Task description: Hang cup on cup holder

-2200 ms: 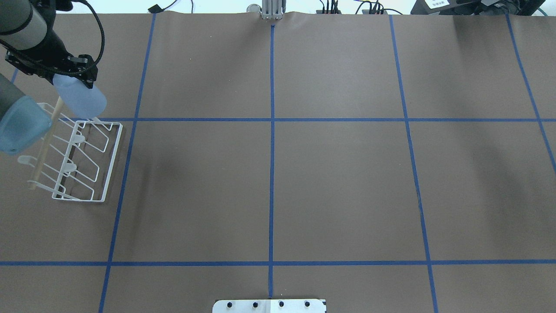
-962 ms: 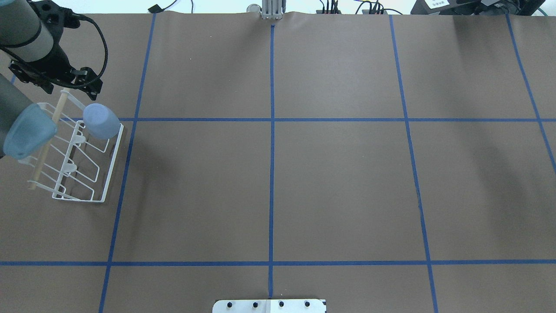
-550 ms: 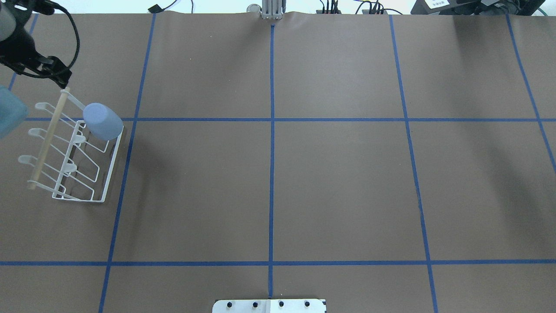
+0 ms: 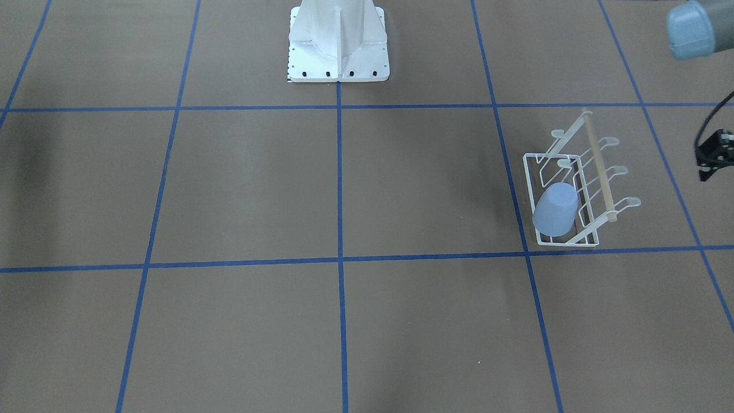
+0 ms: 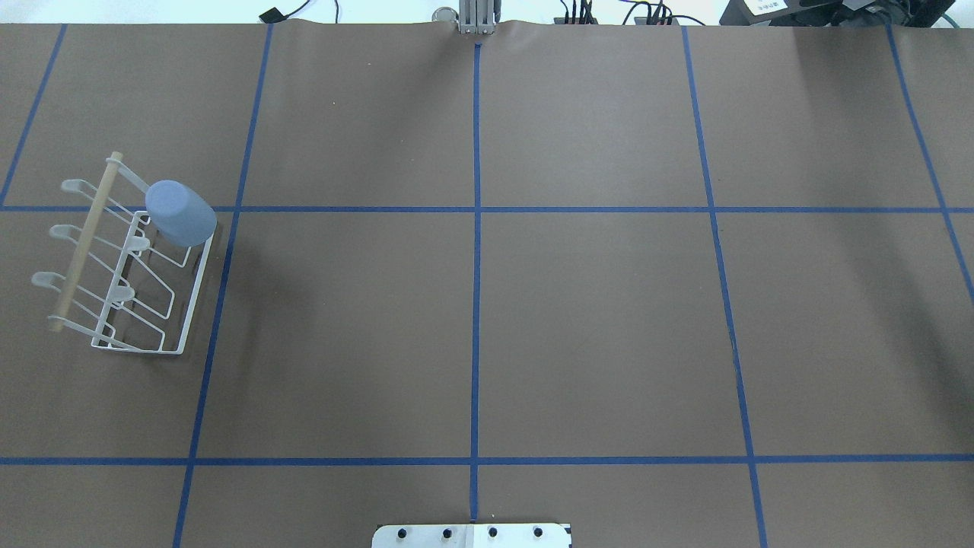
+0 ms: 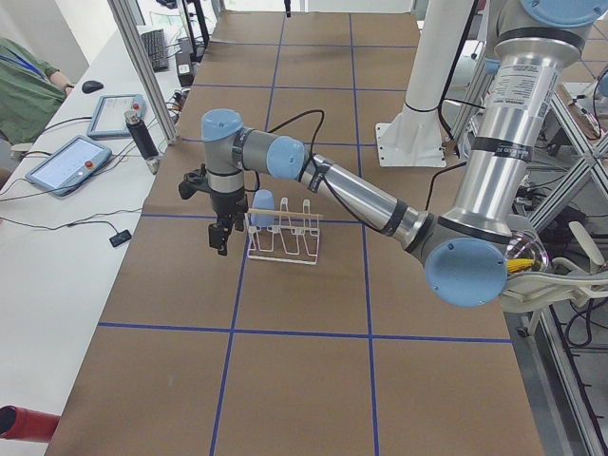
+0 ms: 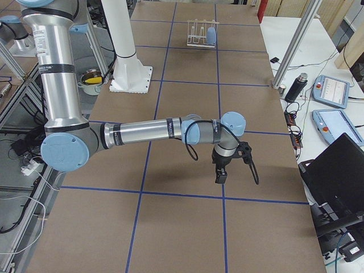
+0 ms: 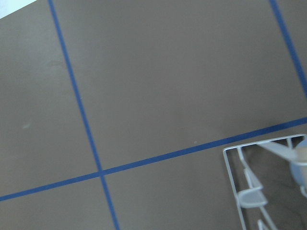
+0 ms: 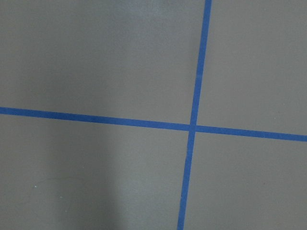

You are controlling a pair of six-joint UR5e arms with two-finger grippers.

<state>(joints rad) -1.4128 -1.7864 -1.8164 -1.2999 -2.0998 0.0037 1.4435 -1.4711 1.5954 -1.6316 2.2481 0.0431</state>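
Observation:
The light blue cup (image 5: 180, 213) sits upside down over a far prong of the white wire cup holder (image 5: 85, 240) at the table's left side. It also shows in the front-facing view (image 4: 555, 209) on the cup holder (image 4: 599, 165). No gripper touches it. My left gripper (image 6: 221, 237) hangs beside the cup holder's far end, apart from the cup (image 6: 263, 207); it is open. The left wrist view shows only a corner of the cup holder (image 8: 230, 158). My right gripper (image 7: 220, 175) hovers over bare table far from the cup holder; its state cannot be told.
Brown table cover with a blue tape grid. The robot's white base plate (image 5: 472, 535) is at the near edge. Tablets (image 6: 62, 161) and a dark bottle (image 6: 141, 133) lie on the side bench beyond the table.
My left gripper let go of the cup over the prong, then drew back to the left, out of the overhead view. The cup has stayed on the cup holder.

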